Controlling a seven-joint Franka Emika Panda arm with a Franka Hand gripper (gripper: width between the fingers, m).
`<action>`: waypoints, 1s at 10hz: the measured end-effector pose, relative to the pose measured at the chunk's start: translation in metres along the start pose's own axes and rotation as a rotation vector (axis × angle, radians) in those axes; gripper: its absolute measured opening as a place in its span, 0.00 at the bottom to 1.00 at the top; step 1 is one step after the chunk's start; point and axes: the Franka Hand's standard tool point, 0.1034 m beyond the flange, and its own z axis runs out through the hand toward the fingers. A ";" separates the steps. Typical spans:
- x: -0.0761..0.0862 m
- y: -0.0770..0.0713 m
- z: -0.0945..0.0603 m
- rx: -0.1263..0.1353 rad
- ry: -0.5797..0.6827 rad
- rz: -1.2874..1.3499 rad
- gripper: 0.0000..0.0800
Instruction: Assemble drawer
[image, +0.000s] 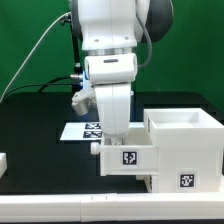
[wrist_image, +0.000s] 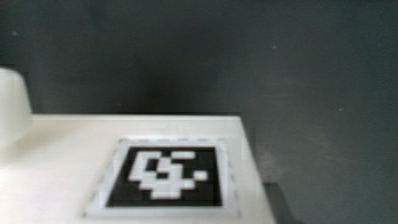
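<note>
The gripper (image: 112, 136) stands low over the small white drawer box (image: 127, 157), left of the bigger case (image: 186, 150). I cannot tell if its jaws are apart or together.

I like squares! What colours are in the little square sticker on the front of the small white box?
Black and white: the square marker tag on the small white drawer box shows best in the exterior view.

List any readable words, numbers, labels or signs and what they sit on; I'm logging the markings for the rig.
No words, brands or numbers are readable.
Drawer box: black-and-white marker tag, a pattern, not text.
Drawer: same kind of tag.
Marker board: tags, too small to read.
</note>
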 end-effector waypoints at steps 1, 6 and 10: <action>0.000 0.000 0.000 0.000 0.000 0.000 0.05; 0.003 0.003 -0.001 0.012 -0.008 -0.013 0.05; 0.001 0.004 0.000 0.002 -0.014 -0.013 0.06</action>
